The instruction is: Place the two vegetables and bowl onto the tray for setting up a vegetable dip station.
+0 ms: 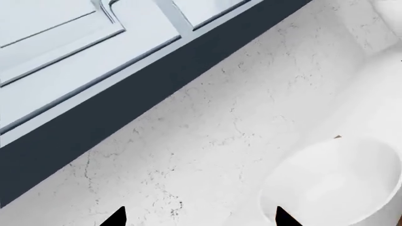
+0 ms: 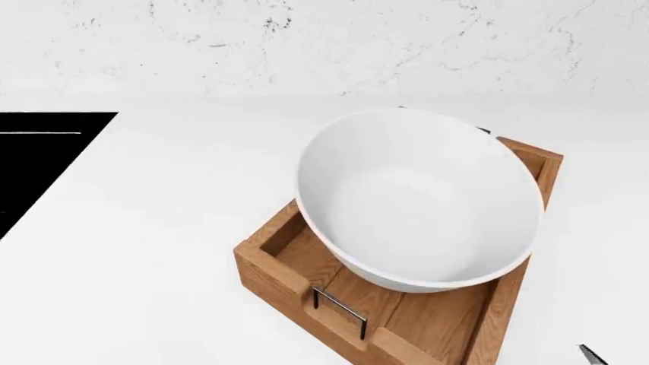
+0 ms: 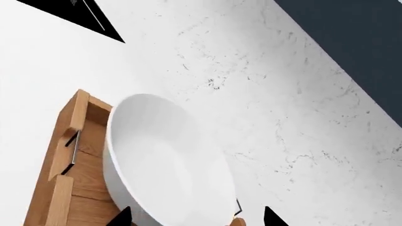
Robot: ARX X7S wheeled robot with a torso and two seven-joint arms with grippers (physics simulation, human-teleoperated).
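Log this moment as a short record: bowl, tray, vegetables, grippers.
bowl: white bowl sits tilted in the tray, filling most of it
tray: wooden tray on the white counter, wire handle at the near end
vegetables: none visible in any view
left gripper: only fingertips show, apart, holding nothing
right gripper: fingertips apart, off to the near right of the tray

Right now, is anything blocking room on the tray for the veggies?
Yes. The big glossy white bowl sits tilted in the brown wooden tray and covers most of it. No vegetables are in view.
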